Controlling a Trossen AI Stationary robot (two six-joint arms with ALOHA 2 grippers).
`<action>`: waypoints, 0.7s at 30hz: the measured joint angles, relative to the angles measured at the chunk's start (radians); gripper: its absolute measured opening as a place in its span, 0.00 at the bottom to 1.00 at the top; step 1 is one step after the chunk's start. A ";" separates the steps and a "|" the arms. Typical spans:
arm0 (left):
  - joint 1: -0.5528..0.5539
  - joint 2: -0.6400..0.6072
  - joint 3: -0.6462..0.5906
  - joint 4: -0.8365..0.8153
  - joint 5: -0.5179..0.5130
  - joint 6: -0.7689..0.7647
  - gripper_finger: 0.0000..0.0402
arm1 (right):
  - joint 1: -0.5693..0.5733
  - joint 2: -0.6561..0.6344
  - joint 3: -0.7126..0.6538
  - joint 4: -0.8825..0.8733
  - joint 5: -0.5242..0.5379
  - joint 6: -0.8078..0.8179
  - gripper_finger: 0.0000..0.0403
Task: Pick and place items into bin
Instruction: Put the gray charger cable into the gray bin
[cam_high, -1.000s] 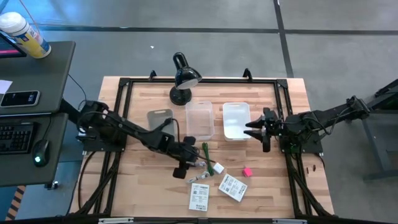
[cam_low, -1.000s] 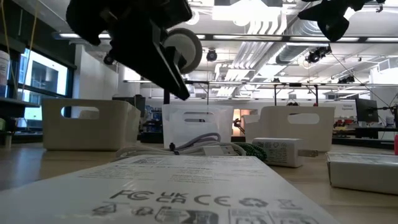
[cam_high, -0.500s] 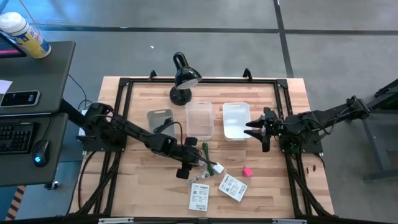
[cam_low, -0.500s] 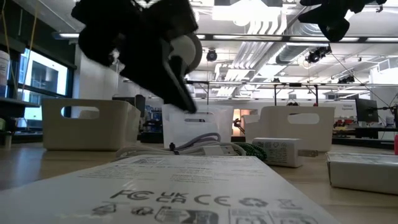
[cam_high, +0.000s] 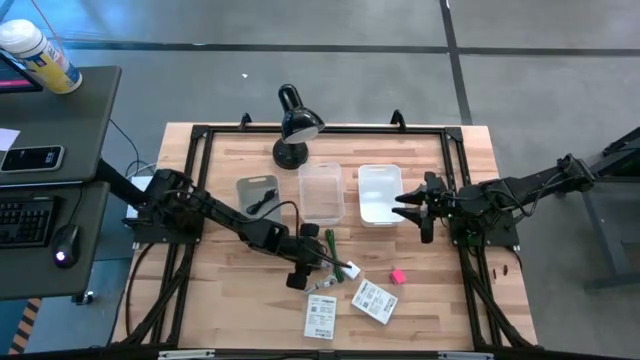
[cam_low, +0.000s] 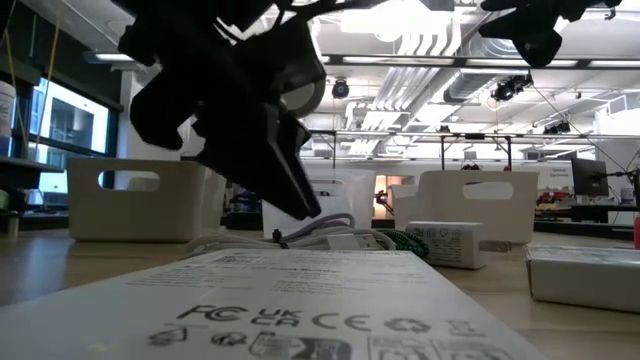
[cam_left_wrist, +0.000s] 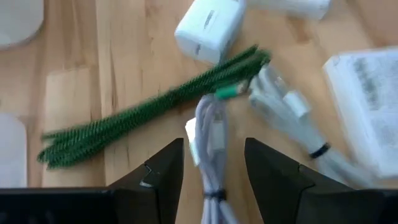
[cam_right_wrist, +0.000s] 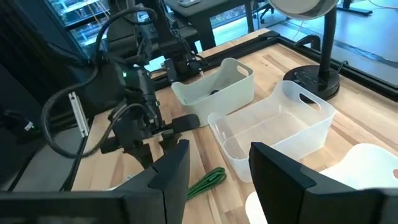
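Observation:
My left gripper (cam_high: 308, 264) hangs open just above the cluster of items near the table's middle. In the left wrist view its fingers (cam_left_wrist: 163, 171) stand on either side of the grey cord (cam_left_wrist: 210, 134), with the green stick (cam_left_wrist: 149, 115) and the small white block (cam_left_wrist: 208, 28) just beyond. In the low view the fingertip (cam_low: 300, 200) stops short of the cord (cam_low: 320, 230). The pink cube (cam_high: 397, 276) and two printed packets (cam_high: 320, 315) (cam_high: 374, 300) lie flat toward the near edge. A black cord (cam_high: 262, 203) lies in the grey bin. My right gripper (cam_high: 410, 207) waits open beside the white bin.
Three bins stand in a row across the middle: grey (cam_high: 256, 192), clear (cam_high: 321, 190), white (cam_high: 380, 193). The black desk lamp (cam_high: 293, 125) stands behind them at the far edge. A black frame (cam_high: 200, 135) borders the table. Bare wood lies to the left of the items.
My left gripper has moved a little toward the table's right and come down toward the grey cord, staying open. The items have not moved.

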 joint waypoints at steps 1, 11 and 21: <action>0.000 0.000 0.000 -0.002 -0.004 0.001 0.39 | 0.000 0.000 0.000 0.001 0.004 0.001 0.39; 0.000 0.045 -0.001 0.030 0.004 -0.007 0.39 | 0.000 0.000 0.000 0.000 0.014 0.024 0.39; 0.000 0.044 0.001 -0.003 -0.002 -0.008 0.35 | 0.000 0.000 0.000 0.001 0.023 0.025 0.39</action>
